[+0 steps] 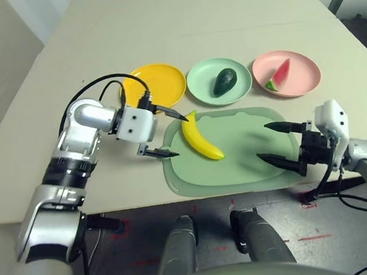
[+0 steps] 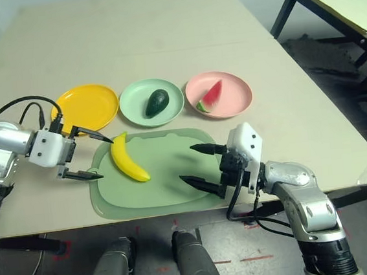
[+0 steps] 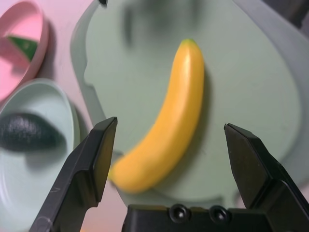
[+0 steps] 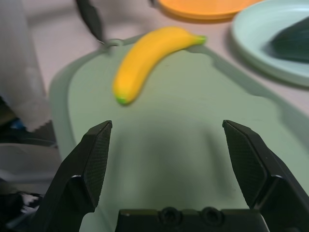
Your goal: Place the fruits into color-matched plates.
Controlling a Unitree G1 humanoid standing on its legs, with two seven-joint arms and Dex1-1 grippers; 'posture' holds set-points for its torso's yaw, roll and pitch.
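Yellow banana on green cutting board

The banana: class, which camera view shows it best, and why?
The left wrist view: the banana lies close, whole, framed between the left gripper fingers, on the cutting board. Both eye views show it whole but smaller. The right wrist view shows it farther off, beyond the right gripper.

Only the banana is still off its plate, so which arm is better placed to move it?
Probably the left. Its open left gripper already flanks the banana, and the yellow plate lies on that side. The right gripper hangs open over the cutting board's right side.
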